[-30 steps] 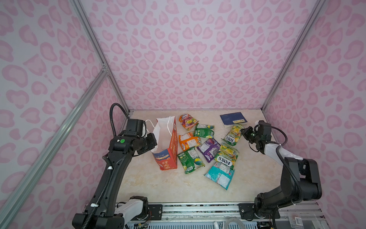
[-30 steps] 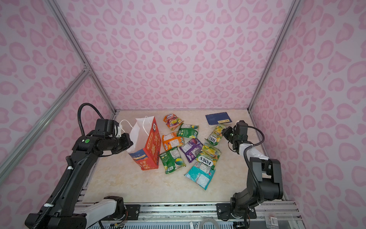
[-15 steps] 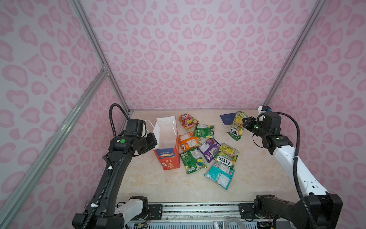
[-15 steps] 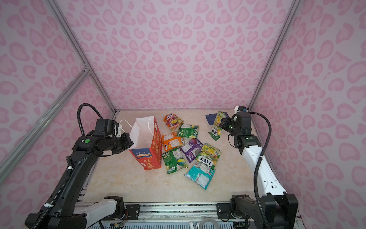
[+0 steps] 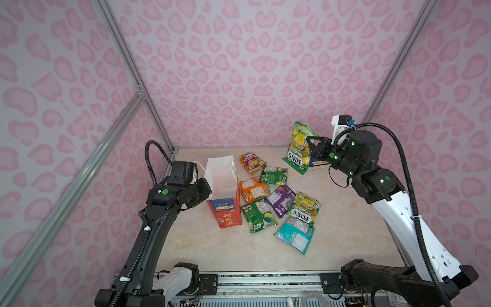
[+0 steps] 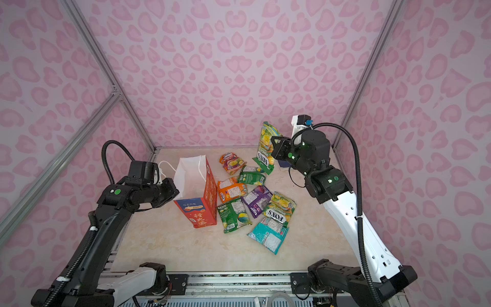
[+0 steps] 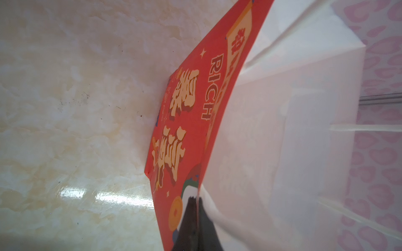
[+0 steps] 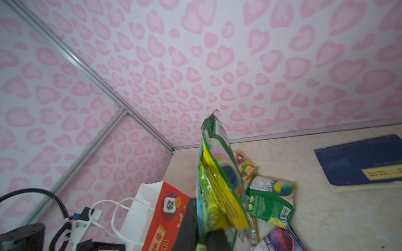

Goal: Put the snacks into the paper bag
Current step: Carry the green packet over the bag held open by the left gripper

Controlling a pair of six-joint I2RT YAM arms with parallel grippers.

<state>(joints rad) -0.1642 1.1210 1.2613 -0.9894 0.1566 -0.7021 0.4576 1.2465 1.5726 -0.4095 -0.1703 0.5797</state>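
Note:
The red paper bag [image 5: 225, 216] stands upright left of centre, its white inside [image 6: 192, 180] showing. My left gripper [image 5: 209, 192] is shut on the bag's near rim [image 7: 196, 195] and holds the mouth apart. My right gripper [image 5: 310, 145] is shut on a yellow-green FOX'S packet [image 5: 299, 148], which hangs in the air over the back right of the table, apart from the bag. In the right wrist view the packet [image 8: 217, 184] stands edge-on between the fingers [image 8: 189, 219]. Several snacks lie right of the bag: orange [image 5: 253, 188], purple [image 5: 281, 199], green [image 5: 259, 215], teal [image 5: 295, 235].
A dark blue book [image 8: 359, 160] lies at the back right, mostly hidden behind the held packet in both top views. Pink patterned walls with metal posts close in the table on three sides. The bag's white cord handles [image 8: 121, 215] hang toward the left arm.
My right gripper has lifted the FOX'S packet off the table and risen with it at the back right. The left gripper has turned the bag a little and still grips its rim.

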